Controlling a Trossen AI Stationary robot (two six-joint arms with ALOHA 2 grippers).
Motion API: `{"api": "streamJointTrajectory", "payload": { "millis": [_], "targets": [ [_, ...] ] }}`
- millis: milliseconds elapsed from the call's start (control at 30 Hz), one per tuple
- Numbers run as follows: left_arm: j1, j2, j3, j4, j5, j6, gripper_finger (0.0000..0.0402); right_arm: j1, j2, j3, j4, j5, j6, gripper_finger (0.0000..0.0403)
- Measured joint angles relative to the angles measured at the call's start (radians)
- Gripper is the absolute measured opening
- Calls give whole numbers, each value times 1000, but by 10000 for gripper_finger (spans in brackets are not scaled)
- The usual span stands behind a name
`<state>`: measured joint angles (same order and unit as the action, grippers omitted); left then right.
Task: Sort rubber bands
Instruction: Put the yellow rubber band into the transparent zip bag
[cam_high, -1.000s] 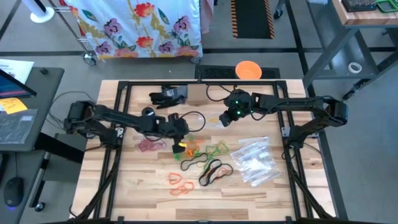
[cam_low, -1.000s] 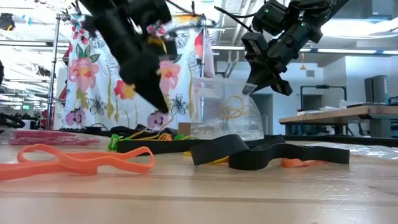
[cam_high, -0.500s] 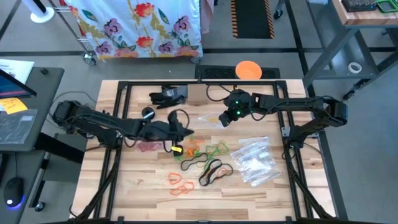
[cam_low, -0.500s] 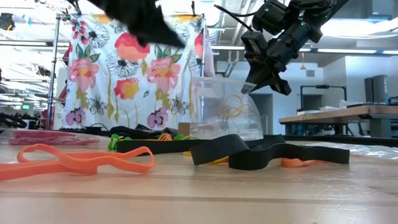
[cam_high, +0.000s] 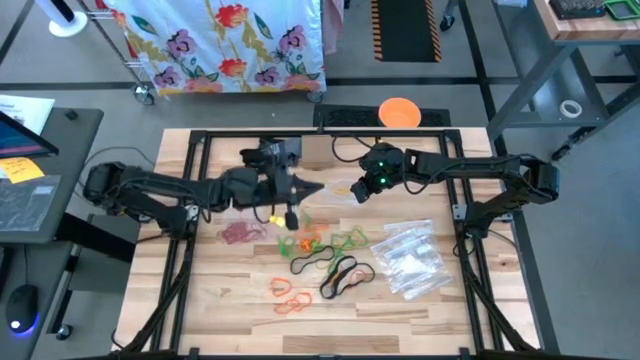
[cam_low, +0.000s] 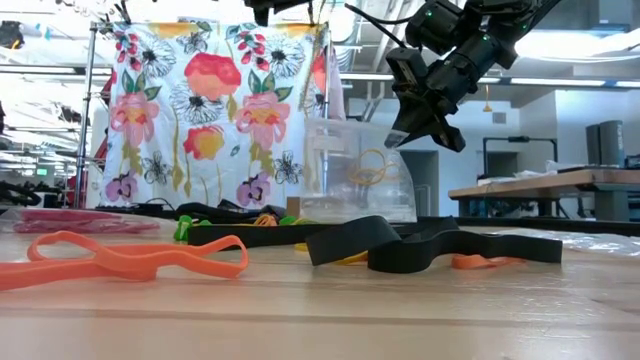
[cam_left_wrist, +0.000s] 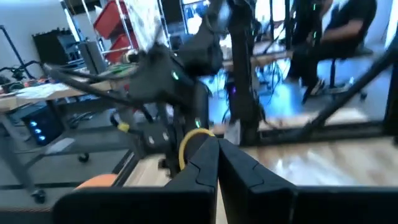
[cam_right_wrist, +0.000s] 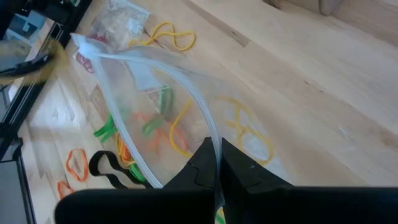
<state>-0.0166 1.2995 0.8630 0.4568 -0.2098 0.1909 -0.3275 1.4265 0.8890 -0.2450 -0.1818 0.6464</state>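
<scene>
Left gripper (cam_high: 293, 215) has swung from the pile toward the bag (cam_high: 335, 187), clamped on a yellow band (cam_left_wrist: 188, 142); right gripper (cam_high: 357, 194), pinching the bag's rim, should hold the mouth steady ahead.

No readable text, label, brand or number anywhere.

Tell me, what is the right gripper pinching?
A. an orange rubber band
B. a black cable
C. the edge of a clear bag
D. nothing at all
C: the right gripper is shut on the rim of the clear bag, holding it up above the table with yellow bands seen through it.
</scene>
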Motion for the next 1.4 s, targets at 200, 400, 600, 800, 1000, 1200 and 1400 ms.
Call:
{"api": "streamJointTrajectory", "payload": {
  "millis": [200, 400, 600, 800, 1000, 1200, 1400],
  "targets": [
    [93, 0, 32, 2, 78, -90, 0, 0, 0, 0, 0, 0, 0, 0],
    [156, 31, 68, 7, 135, -145, 0, 0, 0, 0, 9, 0, 0, 0],
    [178, 109, 114, 2, 157, -188, 0, 0, 0, 0, 35, 0, 23, 0],
    [181, 199, 181, 6, 156, -174, 0, 0, 0, 0, 69, 0, 79, 0],
    [182, 224, 190, -2, 167, -175, 0, 0, 0, 0, 79, 0, 98, 0],
    [181, 224, 190, 19, 267, -193, 0, -2, 0, 0, 82, 0, 98, 0],
    [180, 222, 190, 30, 296, -210, 0, -2, 0, 0, 81, 0, 97, 0]
  ]
}}
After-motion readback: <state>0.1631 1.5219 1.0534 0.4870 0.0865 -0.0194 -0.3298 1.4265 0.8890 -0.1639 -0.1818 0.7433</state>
